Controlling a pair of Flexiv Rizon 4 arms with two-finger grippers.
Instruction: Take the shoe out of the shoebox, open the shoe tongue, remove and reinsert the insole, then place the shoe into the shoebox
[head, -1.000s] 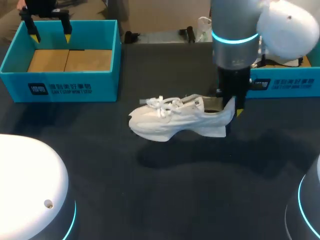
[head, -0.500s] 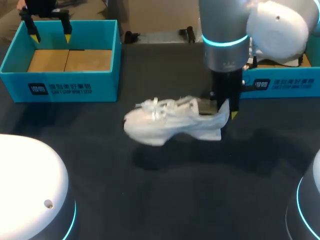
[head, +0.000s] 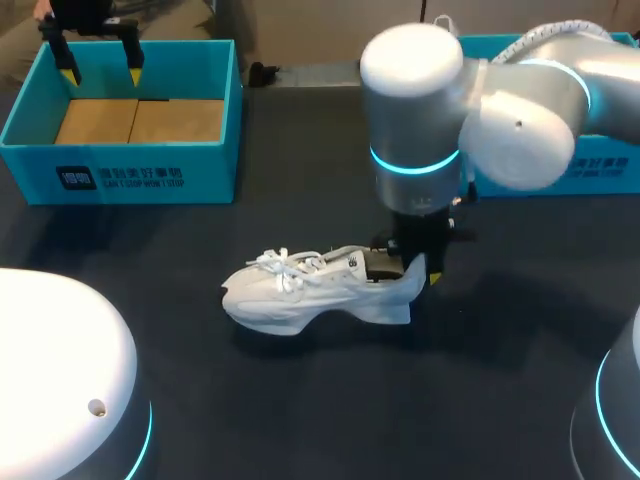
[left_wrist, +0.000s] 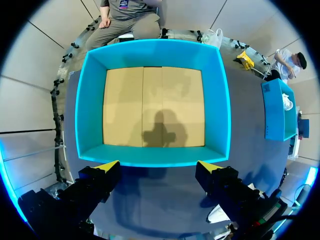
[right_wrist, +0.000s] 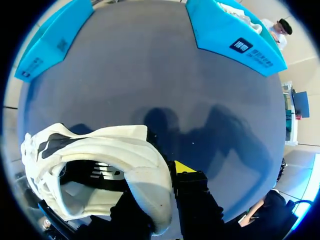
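Right gripper (head: 415, 268) has the shoe (head: 310, 290) by the heel. One finger is inside the collar and the yellow-tipped one presses on the outside of the heel, so the heel wall is pinched from both sides. The white shoe is out in the middle of the dark table (head: 300, 420), level, with its toe and laces pointing toward my left. Its shadow sits right beneath the sole, and I cannot tell whether the sole is touching down. From the right wrist, the mouth of the shoe gapes open beside the fingers, with the dark lining inside showing.

Over on the far left, the left gripper (head: 98, 62) hangs above the back edge of the left box (head: 120, 175), fingers spread wide and gripping nothing. From its wrist the two yellow tips frame the near wall of that teal box, and the brown cardboard floor lies bare below.

The right box (head: 600, 165), also teal, sits at the far right edge behind the right arm, well apart from the shoe.
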